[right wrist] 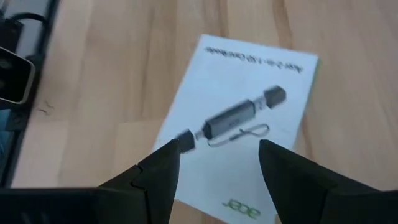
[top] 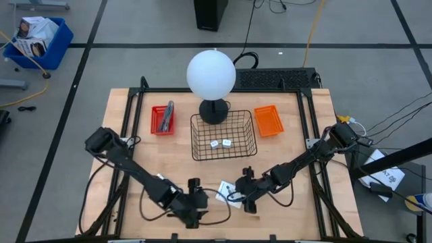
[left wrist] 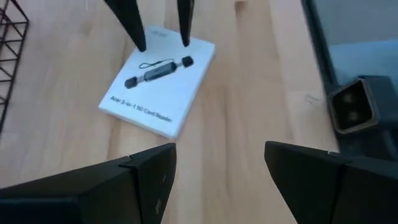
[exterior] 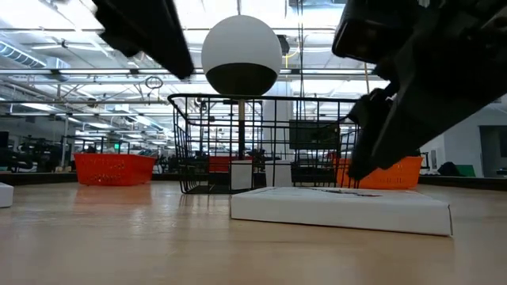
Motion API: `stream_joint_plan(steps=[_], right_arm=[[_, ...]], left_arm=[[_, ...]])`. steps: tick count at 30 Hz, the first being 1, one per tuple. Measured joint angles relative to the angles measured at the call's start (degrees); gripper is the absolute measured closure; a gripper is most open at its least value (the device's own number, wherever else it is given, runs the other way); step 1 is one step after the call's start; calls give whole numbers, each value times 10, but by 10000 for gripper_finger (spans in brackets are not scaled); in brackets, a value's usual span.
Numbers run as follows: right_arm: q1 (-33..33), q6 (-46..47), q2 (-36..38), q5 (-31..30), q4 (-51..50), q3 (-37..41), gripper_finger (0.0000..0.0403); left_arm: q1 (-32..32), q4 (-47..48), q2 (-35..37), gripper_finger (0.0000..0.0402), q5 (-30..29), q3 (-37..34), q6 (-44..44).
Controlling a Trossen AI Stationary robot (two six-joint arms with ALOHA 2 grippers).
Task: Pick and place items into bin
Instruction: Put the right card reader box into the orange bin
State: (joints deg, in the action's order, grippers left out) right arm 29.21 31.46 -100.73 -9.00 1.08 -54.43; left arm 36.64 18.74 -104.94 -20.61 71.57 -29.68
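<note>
A flat white box (left wrist: 158, 84) printed with a dark card reader lies on the wooden table near its front edge, also seen as the box (top: 224, 190) from above. My right gripper (right wrist: 219, 155) stands open right over it, fingers slanting down, one tip on each side of the printed picture. Whether the tips touch the box I cannot tell. My left gripper (left wrist: 221, 168) is open to the box's left, pointing at it and short of it. The black wire basket (top: 224, 135) holds two small white items (top: 221, 143).
The white globe lamp (top: 211, 74) stands behind the basket on a dark foot. A red bin (top: 163, 119) with a grey tool sits to the basket's left and an orange bin (top: 268, 120) to its right. Bare wood lies around the box.
</note>
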Motion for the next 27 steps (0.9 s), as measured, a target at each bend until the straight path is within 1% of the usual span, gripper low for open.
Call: stream_joint_plan(steps=[6, 11, 15, 18, 23, 27], right_arm=[[0, 42, 0, -3, -36, 0, 193], [-1, 40, 1, -26, -46, 0, 193], [-3, 43, 16, -33, -53, 0, 200], [-3, 64, 26, -43, -64, 0, 225], [-2, 84, 25, -89, -114, 0, 284], [7, 68, 34, -124, -108, 0, 327]], left_arm=[[-33, -25, -51, 149, 71, 0, 4], [-45, -66, -88, 149, 77, -1, 6], [-48, -96, -92, 152, 92, -1, 5], [-46, -108, -92, 171, 74, 0, 6], [-54, -144, -92, 222, 87, 0, 22], [-66, -140, -92, 266, 88, 0, 22]])
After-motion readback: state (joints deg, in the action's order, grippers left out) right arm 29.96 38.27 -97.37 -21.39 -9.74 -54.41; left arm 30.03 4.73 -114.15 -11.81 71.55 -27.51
